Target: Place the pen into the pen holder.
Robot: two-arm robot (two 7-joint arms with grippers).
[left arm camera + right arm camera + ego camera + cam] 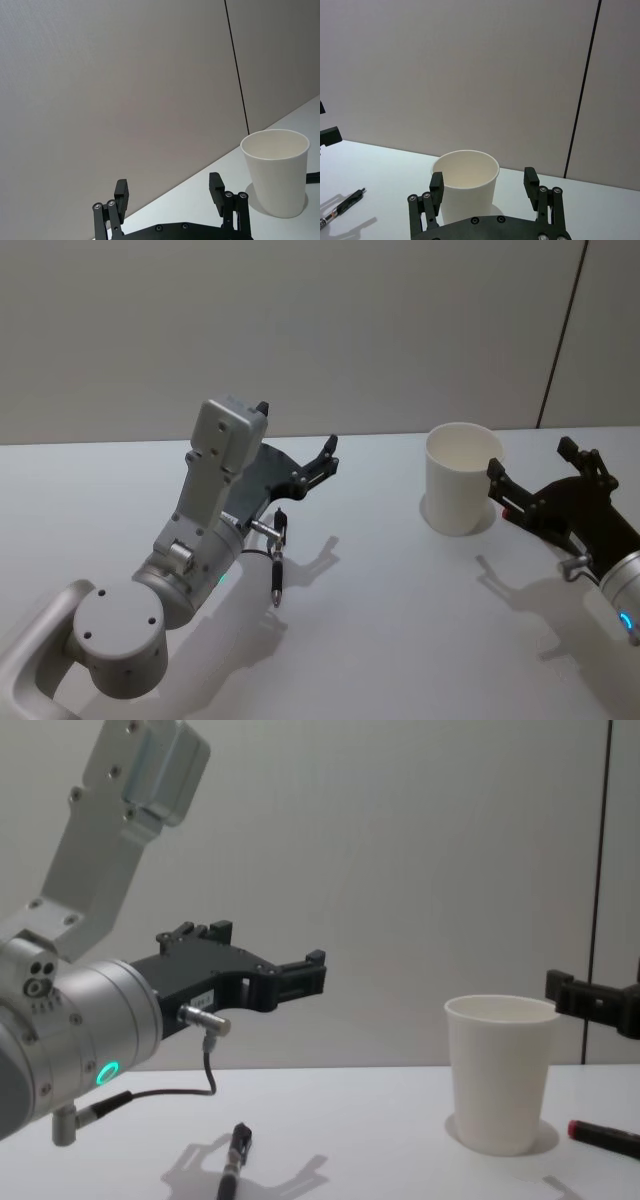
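Pen (277, 578): lying flat on the white counter (400, 640), under the left arm.
Pen holder (459, 480): standing up, well apart from the pen.
Left claw (168, 191): wide, holding nothing, up in the air.
Right claw (484, 181): wide, just beside the pen holder.

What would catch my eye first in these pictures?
The white paper cup stands upright on the right side of the table, with the right end effector open close by it. On the left, the big grey arm holds the left end effector open in the air, above a dark pen lying on the table.
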